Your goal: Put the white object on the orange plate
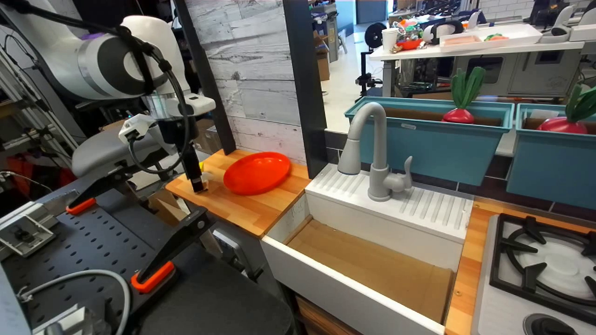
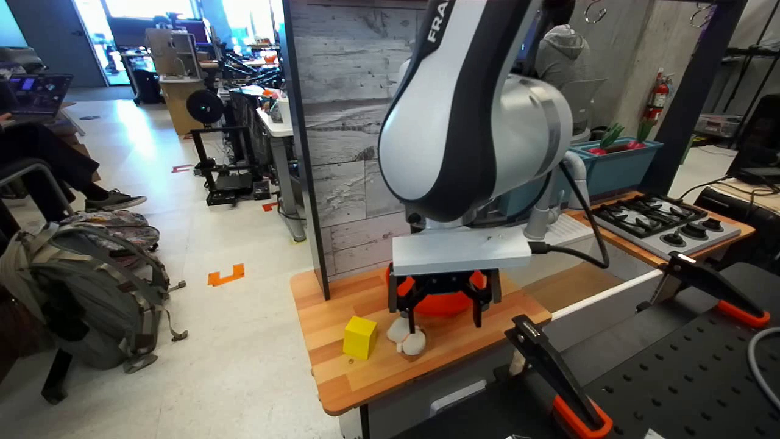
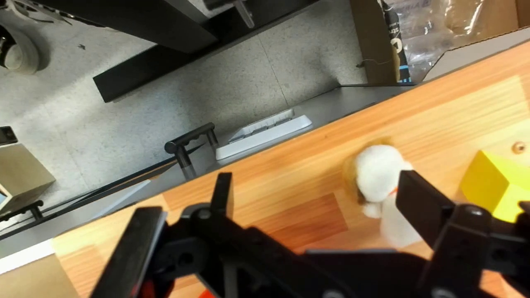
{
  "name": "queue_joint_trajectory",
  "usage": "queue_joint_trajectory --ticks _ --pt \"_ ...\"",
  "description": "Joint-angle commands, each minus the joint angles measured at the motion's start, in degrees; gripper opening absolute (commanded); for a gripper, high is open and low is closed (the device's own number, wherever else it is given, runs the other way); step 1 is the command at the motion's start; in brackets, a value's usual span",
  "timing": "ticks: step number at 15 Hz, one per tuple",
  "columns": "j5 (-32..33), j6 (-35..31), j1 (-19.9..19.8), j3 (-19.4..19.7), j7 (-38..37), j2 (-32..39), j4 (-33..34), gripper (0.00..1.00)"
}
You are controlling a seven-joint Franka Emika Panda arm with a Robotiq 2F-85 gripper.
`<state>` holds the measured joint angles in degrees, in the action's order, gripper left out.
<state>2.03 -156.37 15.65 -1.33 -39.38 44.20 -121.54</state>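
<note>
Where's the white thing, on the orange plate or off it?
Off it. In an exterior view, the white object lies on the wooden counter, and wood shows between it and the orange plate.

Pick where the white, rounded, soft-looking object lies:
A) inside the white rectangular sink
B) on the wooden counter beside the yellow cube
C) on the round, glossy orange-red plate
B: in an exterior view, the white object rests on the wooden counter, the yellow cube next to it.

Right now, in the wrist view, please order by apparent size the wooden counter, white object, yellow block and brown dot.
1. Wooden counter
2. White object and yellow block: unsure, both partly hidden, block also cut off
3. Brown dot
</note>
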Motion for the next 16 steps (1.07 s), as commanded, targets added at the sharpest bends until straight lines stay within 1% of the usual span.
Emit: queue_joint_trajectory --ticks 1,10,11,12,13,16 --pt "-2.8 -0.7 1.9 0.6 2.0 4.4 5.3 1.0" --pt "-4.3 0.1 3.5 0.9 2.4 9.3 12.2 1.0" --pt "-4.3 0.3 3.6 1.0 2.4 9.8 12.7 0.75" --pt "-4.3 0.3 3.7 1.1 2.3 10.2 13.2 0.74" --pt "-4.2 0.4 3.7 1.2 2.3 10.5 13.6 0.67" --pt "-4.3 0.6 3.7 1.3 2.3 11.3 14.6 0.42"
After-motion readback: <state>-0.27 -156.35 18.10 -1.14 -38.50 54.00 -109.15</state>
